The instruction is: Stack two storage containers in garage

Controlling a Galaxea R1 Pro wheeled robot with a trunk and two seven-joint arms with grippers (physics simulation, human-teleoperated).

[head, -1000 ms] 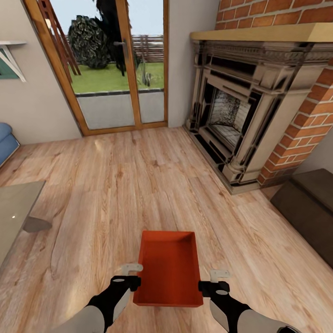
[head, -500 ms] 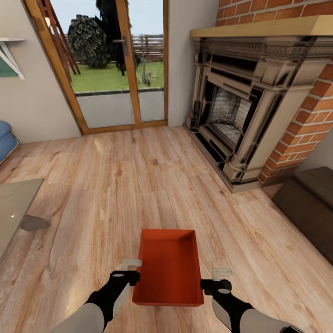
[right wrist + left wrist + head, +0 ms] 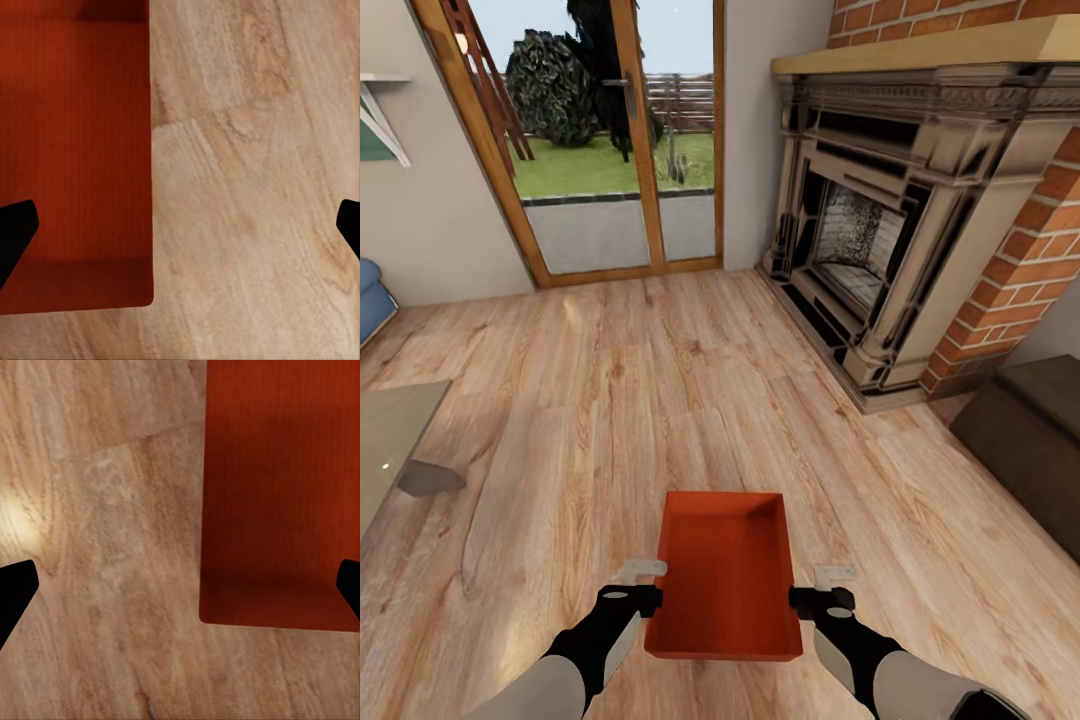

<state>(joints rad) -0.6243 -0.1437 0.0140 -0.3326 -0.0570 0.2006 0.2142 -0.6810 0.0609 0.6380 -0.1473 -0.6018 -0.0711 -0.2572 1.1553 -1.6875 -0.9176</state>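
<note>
Both grippers, left gripper point(image 3: 647, 585) and right gripper point(image 3: 822, 588), gape wide astride the storage container point(image 3: 725, 575) at 6 o'clock, gripping nothing; uneven closing could tip it.

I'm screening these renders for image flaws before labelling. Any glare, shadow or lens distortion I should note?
Head view: wide-angle bending of the door frame and the fireplace, soft sheen on the wood floor. Left wrist view: a bright glare spot on the planks. Right wrist view: even light, the container darker toward its walls.
</note>
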